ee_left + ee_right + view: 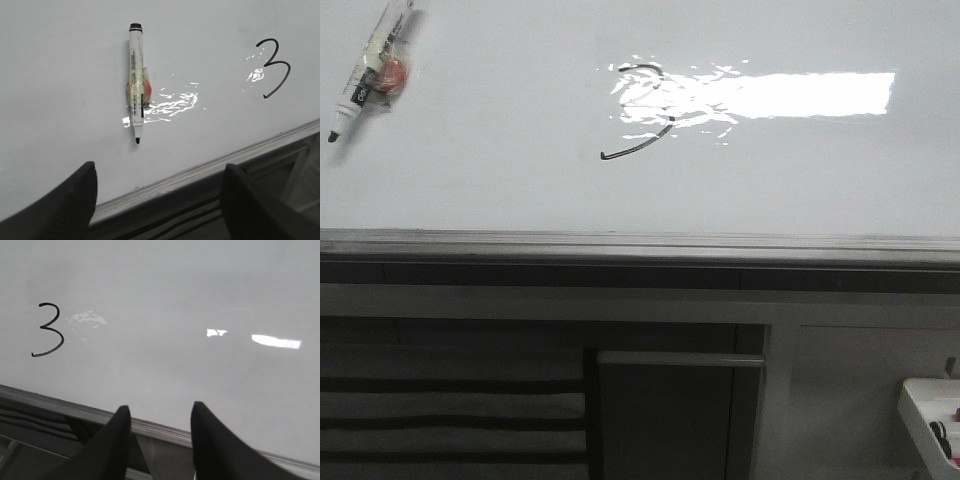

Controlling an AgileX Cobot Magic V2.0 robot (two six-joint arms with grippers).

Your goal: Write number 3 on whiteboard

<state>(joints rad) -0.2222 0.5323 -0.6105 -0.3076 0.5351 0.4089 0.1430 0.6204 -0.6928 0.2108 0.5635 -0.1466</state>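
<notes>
Number 3 (272, 67) stands drawn on the whiteboard (470, 190), partly washed out by the glare patch (810, 95) in the front view but clear and complete from both wrists. The marker (136, 82) lies uncapped on the board to the far left, well apart from the digit. Your left gripper (157, 200) is spread and holds nothing, near the board's near frame edge (200, 172); your right gripper (160, 435) is also parted and empty. I judge the writing finished, so keep both arms clear of the strokes to avoid smudging.
</notes>
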